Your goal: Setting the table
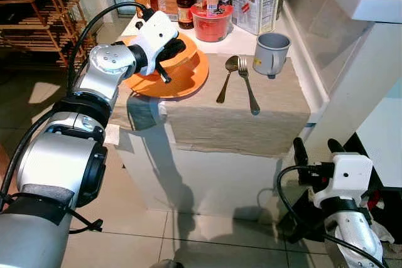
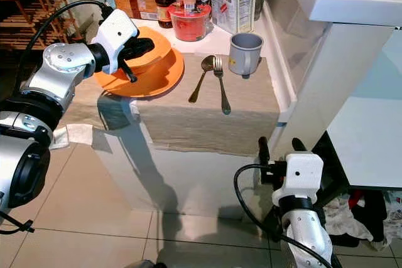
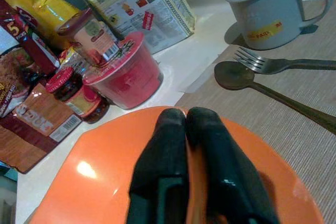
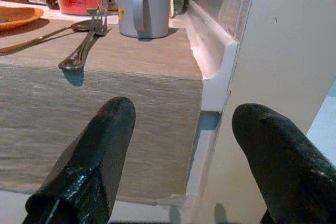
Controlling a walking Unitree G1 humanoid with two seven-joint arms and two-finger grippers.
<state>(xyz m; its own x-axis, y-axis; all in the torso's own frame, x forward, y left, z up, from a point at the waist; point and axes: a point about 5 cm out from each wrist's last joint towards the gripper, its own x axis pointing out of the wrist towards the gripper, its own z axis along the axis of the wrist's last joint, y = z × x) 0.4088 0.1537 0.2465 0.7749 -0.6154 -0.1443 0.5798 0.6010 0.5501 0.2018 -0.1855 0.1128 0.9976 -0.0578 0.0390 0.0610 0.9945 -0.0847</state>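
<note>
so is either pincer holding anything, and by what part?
Left pincer is shut above the orange plate, holding nothing. Right pincer is open, holding nothing.

Plate [image 1: 182, 76] left on the cloth [image 1: 276, 108], spoon [image 1: 227, 77] and fork [image 1: 247, 83] beside it, mug [image 1: 271, 53] behind them.

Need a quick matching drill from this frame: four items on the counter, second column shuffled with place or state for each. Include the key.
Column 1:
1. orange plate
2. grey mug
3. fork
4. red tub

Column 2:
A. lies on the beige mat beside the spoon
B. stands behind the mat, among the food packages
C. under the left pincer, whose fingers are pressed together
D. upright at the mat's far corner, by the wall

Pairs: 1-C, 2-D, 3-A, 4-B

The right pincer hangs open, low beside the counter.
</note>
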